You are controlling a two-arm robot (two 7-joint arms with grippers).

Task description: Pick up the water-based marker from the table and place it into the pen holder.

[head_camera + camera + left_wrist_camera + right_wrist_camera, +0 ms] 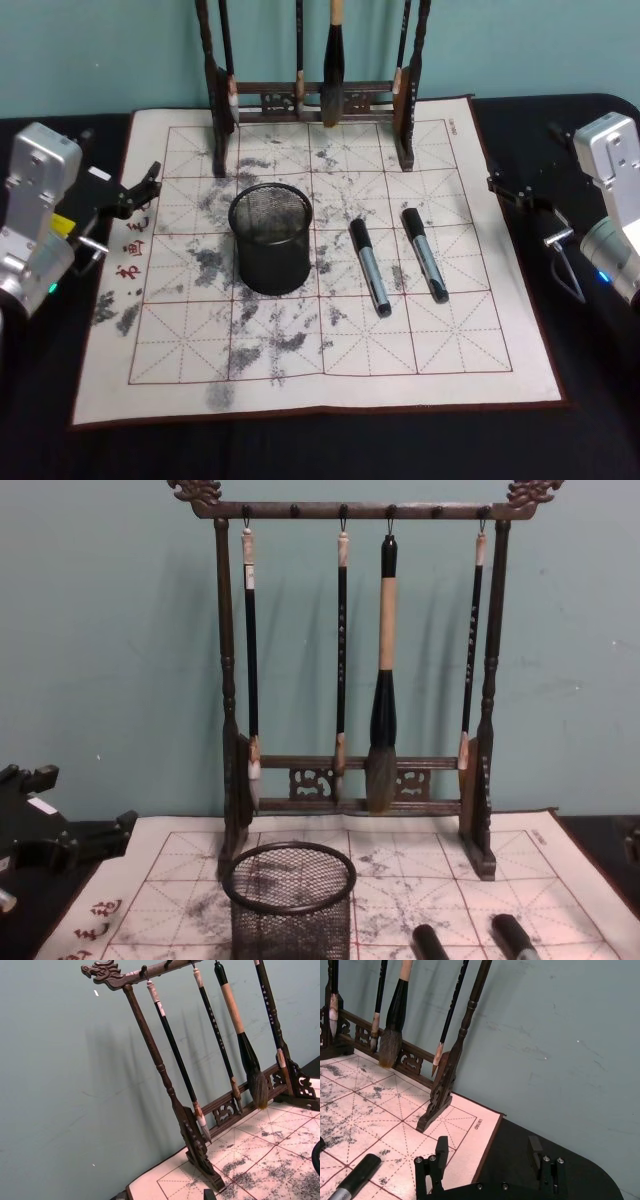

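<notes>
- A black table (pixel 600 430) carries a white, ink-stained mat (pixel 330 375) ruled with a red grid.
- The pen holder (pixel 270 268), a round cup of black wire mesh, stands upright on the mat a little left of centre.
- Two black-capped markers with grey barrels lie flat on the mat to the right of the pen holder, outside it. The first marker (pixel 369 267) is near the cup but not touching it. The second marker (pixel 425 254) lies just beside the first, roughly parallel, with a gap between them.
- A dark wooden brush rack (pixel 360 778) with carved ends stands at the mat's far edge, against a teal wall. Four brushes (pixel 383 680) hang from its top bar.
- The left gripper (pixel 148 184) hovers at the mat's left edge, well apart from the markers, its jaws spread with nothing between them.
- The right gripper (pixel 488 1144) hovers over the table at the mat's right edge, its two fingers (pixel 441 1150) wide apart and holding nothing.
- In the right wrist view, the second marker's black cap lies on the grid near that gripper.
</notes>
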